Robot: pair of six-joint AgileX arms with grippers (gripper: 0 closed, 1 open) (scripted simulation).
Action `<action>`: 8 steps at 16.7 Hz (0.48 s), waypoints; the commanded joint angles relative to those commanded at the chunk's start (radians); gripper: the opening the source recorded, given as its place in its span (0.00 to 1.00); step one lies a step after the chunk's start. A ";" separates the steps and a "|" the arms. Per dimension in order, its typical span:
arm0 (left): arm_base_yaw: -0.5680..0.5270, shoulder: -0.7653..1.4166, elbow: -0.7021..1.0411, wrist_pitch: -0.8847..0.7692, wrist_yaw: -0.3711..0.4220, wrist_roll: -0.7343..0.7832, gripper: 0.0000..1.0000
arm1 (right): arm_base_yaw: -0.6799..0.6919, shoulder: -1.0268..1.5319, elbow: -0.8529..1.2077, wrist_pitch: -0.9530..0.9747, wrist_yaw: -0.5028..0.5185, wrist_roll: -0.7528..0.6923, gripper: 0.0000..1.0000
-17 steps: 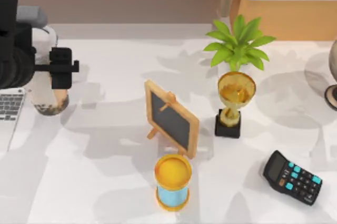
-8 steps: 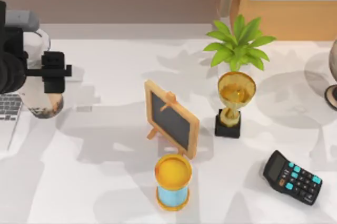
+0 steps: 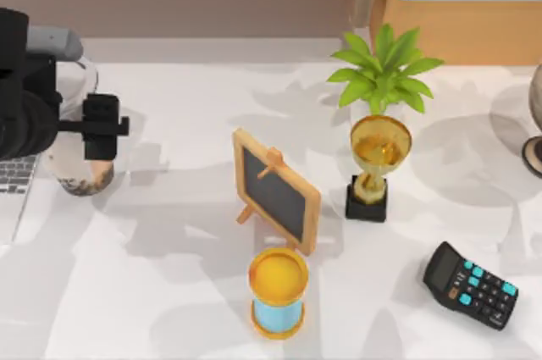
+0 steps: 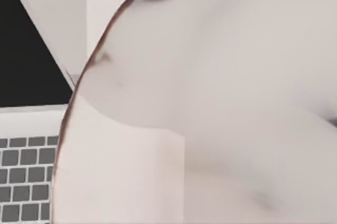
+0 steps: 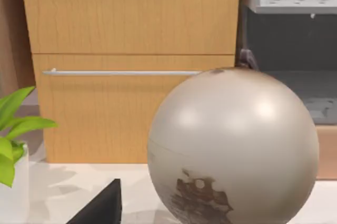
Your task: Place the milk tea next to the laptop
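White marbled table (image 3: 186, 292) fronts wooden cabinets (image 3: 474, 4), seen from above. At the top view's left edge the laptop (image 3: 15, 182) is cut off, a strip of grey keys showing; the left wrist view adds its black screen (image 4: 26, 50) and keyboard (image 4: 23, 176). The left arm reaches in there, its gripper (image 3: 85, 127) over the milk tea (image 3: 80, 175), which it holds just beside the laptop. The arm hides the cup's upper part, leaving the dark-pearled base visible; in the left wrist view the cup (image 4: 210, 103) looms as a pale blur. Open table lies between cup and the small chalkboard easel (image 3: 275, 191). A globe (image 5: 234, 150), cut off at the top view's right edge, shows all but its bottom in the right wrist view. Smaller items: potted plant (image 3: 381, 68), trophy (image 3: 377, 165), blue-and-yellow hourglass (image 3: 278, 292), calculator (image 3: 470, 284).
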 joint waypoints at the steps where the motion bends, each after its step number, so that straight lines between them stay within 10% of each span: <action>1: -0.005 0.002 -0.003 0.014 0.003 0.005 0.00 | 0.000 0.000 0.000 0.000 0.000 0.000 1.00; 8: 0.007 -0.019 -0.026 0.102 0.010 -0.009 0.00 | 0.000 0.000 0.000 0.000 0.000 0.000 1.00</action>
